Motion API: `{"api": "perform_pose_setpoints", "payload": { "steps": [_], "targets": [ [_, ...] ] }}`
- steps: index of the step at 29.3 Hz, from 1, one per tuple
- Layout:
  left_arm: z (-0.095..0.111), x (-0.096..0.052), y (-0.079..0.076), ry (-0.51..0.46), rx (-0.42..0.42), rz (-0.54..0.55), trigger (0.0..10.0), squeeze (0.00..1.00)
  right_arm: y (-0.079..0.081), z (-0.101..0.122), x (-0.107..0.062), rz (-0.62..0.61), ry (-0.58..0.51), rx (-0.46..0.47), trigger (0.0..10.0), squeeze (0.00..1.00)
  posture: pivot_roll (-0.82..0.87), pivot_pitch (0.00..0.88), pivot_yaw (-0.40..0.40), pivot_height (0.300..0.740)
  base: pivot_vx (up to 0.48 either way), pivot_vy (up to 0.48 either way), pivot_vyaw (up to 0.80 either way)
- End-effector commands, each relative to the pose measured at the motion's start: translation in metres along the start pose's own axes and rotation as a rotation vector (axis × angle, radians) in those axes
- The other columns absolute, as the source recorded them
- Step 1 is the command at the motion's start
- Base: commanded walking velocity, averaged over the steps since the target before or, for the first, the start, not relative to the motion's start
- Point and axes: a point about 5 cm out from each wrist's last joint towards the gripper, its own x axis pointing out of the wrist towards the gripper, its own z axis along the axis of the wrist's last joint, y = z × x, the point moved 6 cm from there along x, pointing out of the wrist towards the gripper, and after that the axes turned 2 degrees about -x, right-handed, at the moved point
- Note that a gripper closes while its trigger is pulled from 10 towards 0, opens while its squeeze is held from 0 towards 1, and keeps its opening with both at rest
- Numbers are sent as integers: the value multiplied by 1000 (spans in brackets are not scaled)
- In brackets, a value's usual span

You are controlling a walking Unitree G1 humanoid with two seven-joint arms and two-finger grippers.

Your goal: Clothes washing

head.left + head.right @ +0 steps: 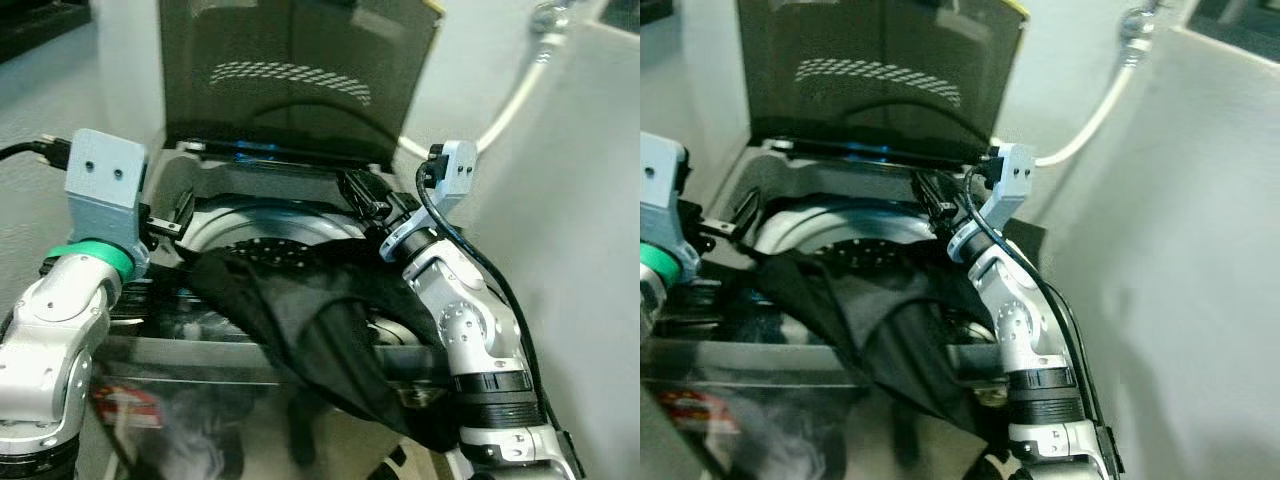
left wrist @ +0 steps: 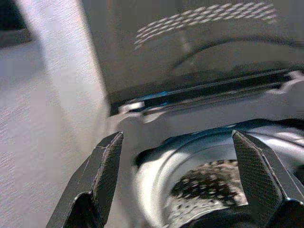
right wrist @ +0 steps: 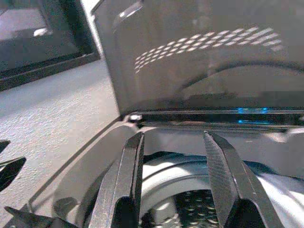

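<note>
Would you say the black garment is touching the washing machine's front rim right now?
Touching: in the left eye view the black garment lies draped over the washing machine's front rim.

- Left arm (image 1: pixel 50 340) at lower left, elbow bent, left gripper (image 2: pixel 183 156) reaching forward, fingers (image 2: pixel 102 175) spread wide.
- Right arm (image 1: pixel 470 340) at lower right, bent, right gripper (image 3: pixel 173 166) fingers (image 3: pixel 130 175) parted.

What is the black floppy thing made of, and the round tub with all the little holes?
The black garment looks like soft, thin cloth: it sags and folds over the washer's front edge, with a dull, matte surface. The drum looks like shiny metal, probably steel: it gleams silver and has rows of punched holes. Its pale rim could be plastic; hard to tell.
</note>
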Motion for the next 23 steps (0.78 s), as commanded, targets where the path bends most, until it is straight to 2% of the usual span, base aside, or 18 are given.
{"api": "perform_pose_setpoints", "payload": {
  "steps": [1,8,9,10,11,12,13,14,16,17,18,19,20,22,23],
  "targets": [
    [1,0,-3,-5,-1,-17,10000,0,-5,1,-3,-10,1,3,10000,0,80,37,-104,740,0,0,0],
    [1,-1,-4,-11,23,-26,10000,0,-1,1,-1,23,20,-21,10000,0,77,33,-103,740,0,0,0],
    [4,-2,-8,-27,37,-62,10000,0,-3,4,3,45,37,-48,10000,0,78,31,-103,740,0,0,0],
    [11,-7,-13,-55,65,-140,10000,0,0,0,0,178,141,-155,10000,0,79,27,-106,740,0,0,0],
    [16,-11,-18,-72,85,-198,10000,0,0,-4,-4,266,227,-221,10000,0,80,25,-107,740,0,0,0],
    [16,-11,-18,-72,85,-198,10000,0,0,-4,-4,266,227,-221,10000,0,80,25,-107,740,0,0,0],
    [18,-16,-19,-71,125,-254,10000,0,1,-10,-19,390,331,-297,10000,0,81,25,-107,740,0,0,0],
    [18,-21,-17,-61,167,-298,10000,0,4,-14,-38,505,418,-294,10000,0,83,28,-109,740,0,0,0],
    [18,-21,-17,-61,167,-298,10000,0,4,-14,-38,505,418,-294,10000,0,83,28,-109,740,0,0,0],
    [16,-26,-17,-49,188,-345,10000,0,9,-15,-57,611,489,-290,10000,0,85,31,-109,740,0,0,0],
    [16,-26,-17,-49,188,-345,10000,0,9,-15,-57,611,489,-290,10000,0,85,31,-109,740,0,0,0],
    [13,-30,-15,-31,214,-378,10000,0,12,-19,-76,702,564,-300,10000,0,82,33,-107,740,0,0,0],
    [10,-33,-14,-19,218,-398,10000,0,13,-22,-87,748,615,-303,10000,0,76,39,-100,740,0,0,0],
    [10,-33,-14,-19,218,-398,10000,0,13,-22,-87,748,615,-303,10000,0,76,39,-100,740,0,0,0],
    [6,-35,-13,-3,220,-411,10000,0,16,-28,-93,774,646,-307,10000,0,73,45,-96,740,0,0,0]
  ]
}}
